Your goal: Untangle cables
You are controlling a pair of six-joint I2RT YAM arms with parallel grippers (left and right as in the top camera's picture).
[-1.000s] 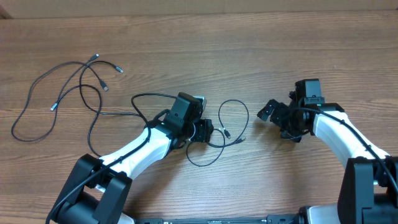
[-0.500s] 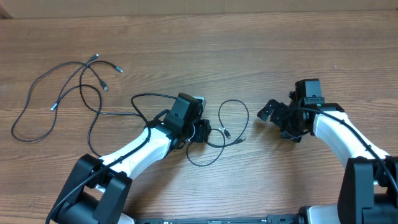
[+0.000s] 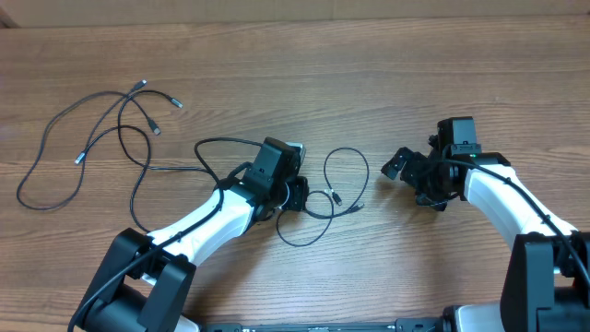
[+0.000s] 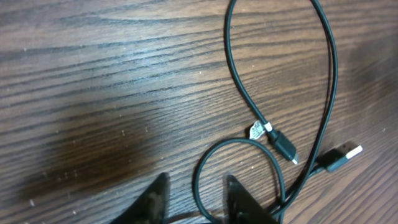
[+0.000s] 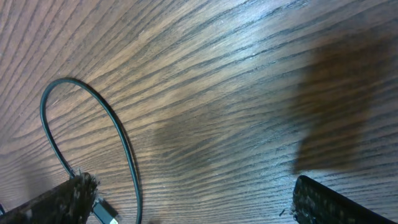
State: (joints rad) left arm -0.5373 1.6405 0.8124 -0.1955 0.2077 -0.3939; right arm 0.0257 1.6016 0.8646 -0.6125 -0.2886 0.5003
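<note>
Here, long black cables sprawl at upper left. At centre the left gripper, jaws partly open, straddles a strand of a small looped cable, apparently to pull it clear. At right, the right gripper hangs wide open, empty.

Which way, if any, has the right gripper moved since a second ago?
No, the right gripper holds its spot above the table.
</note>
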